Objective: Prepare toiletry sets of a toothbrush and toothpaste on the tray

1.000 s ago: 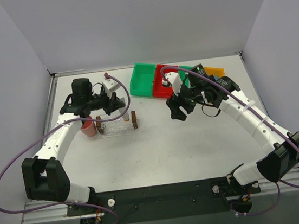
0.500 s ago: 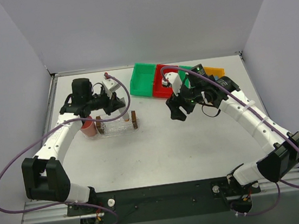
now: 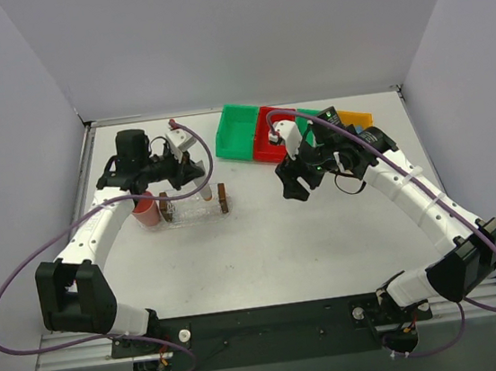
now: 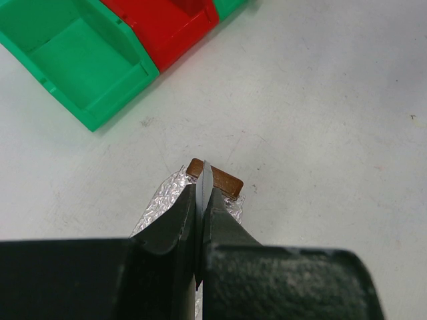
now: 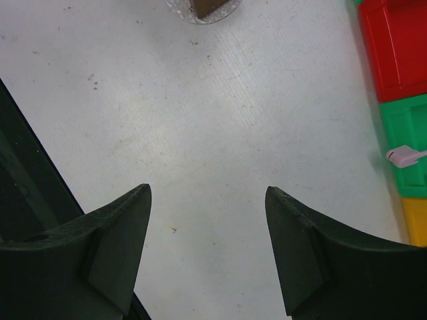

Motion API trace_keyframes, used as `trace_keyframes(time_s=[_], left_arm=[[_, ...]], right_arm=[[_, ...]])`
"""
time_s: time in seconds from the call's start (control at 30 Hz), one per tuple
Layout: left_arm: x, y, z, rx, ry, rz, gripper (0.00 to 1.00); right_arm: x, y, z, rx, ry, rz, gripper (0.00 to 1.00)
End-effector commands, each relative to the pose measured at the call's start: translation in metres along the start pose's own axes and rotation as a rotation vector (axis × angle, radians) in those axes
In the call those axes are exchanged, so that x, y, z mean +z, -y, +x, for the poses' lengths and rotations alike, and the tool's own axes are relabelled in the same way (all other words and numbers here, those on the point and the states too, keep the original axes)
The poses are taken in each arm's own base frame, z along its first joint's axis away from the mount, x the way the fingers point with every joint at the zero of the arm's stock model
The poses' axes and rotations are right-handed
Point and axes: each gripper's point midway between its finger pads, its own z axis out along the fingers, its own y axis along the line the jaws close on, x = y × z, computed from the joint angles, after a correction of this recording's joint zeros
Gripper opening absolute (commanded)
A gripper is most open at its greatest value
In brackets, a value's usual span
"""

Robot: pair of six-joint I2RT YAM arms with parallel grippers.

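Note:
My left gripper point(image 4: 203, 193) is shut on a thin pale grey-white toothpaste tube point(image 4: 205, 177), seen edge-on between the jaws. It hangs just above the tray point(image 4: 159, 201), a clear crinkled holder with a brown end block point(image 4: 223, 180). From above, the left gripper point(image 3: 201, 184) hovers over the tray point(image 3: 194, 212), near its right end. My right gripper point(image 3: 292, 189) stands open and empty over bare table right of the tray; its fingers point(image 5: 117, 230) are wide apart. A pale pink toothbrush end point(image 5: 403, 157) pokes out in a green bin point(image 5: 407, 130).
A pink cup point(image 3: 147, 214) stands against the tray's left end. A row of bins sits at the back: green point(image 3: 239, 130), red point(image 3: 268, 142), green and yellow point(image 3: 355, 119), partly behind the right arm. Walls close in on three sides.
My left gripper has shifted slightly back and left with the toothpaste tube still in it. The right arm has not moved.

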Motion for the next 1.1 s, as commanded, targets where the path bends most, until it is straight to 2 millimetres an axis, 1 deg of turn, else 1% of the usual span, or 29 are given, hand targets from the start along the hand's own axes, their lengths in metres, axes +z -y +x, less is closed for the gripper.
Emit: trace_keyframes(time_s=[0.0, 0.33, 1.07], left_arm=[[-0.008, -0.004, -0.037, 0.068, 0.084, -0.008, 0.00], [-0.005, -0.007, -0.039, 0.059, 0.096, -0.007, 0.00], [0.003, -0.010, -0.031, 0.049, 0.089, 0.002, 0.00]], right_arm=[[-0.006, -0.003, -0.002, -0.005, 0.025, -0.008, 0.64], [-0.006, -0.003, -0.001, -0.004, 0.023, -0.009, 0.64], [-0.004, -0.003, 0.003, 0.003, 0.016, -0.014, 0.64]])
